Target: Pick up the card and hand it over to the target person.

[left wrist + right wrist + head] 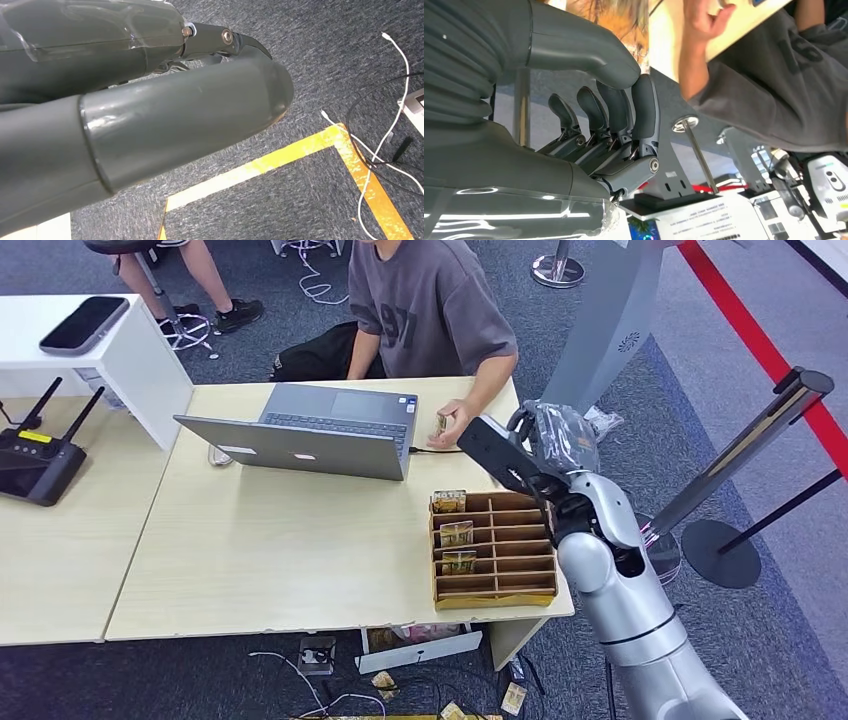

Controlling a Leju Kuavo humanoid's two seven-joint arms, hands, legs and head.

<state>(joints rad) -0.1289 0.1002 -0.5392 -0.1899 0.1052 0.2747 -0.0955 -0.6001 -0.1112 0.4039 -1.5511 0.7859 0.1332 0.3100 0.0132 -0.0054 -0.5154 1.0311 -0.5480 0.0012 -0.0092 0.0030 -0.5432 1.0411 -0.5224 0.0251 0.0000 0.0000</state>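
A person in a grey T-shirt (pixel 430 305) sits behind the table, and their hand (pixel 452 425) holds a small brown card (pixel 441 424) at the far table edge. My right hand (pixel 500 455) hovers just right of that hand, above the table's far right corner, a brown-gold card pinched between the index finger and the thumb. The person's hand (pixel 704 22) lies beyond my fingertips in the right wrist view. A wooden slotted box (pixel 495 595) below my hand keeps more cards (pixel 456 533). My left hand (pixel 165 100) hangs over the carpet, holding nothing.
An open grey laptop (pixel 310 430) stands mid-table with a mouse (pixel 220 455) beside it. A black router (pixel 35 460) and a phone (pixel 85 325) on a white box are at the left. Stanchion posts (pixel 745 450) stand right of my arm. Cables (pixel 390 135) and yellow tape (pixel 280 155) cross the floor.
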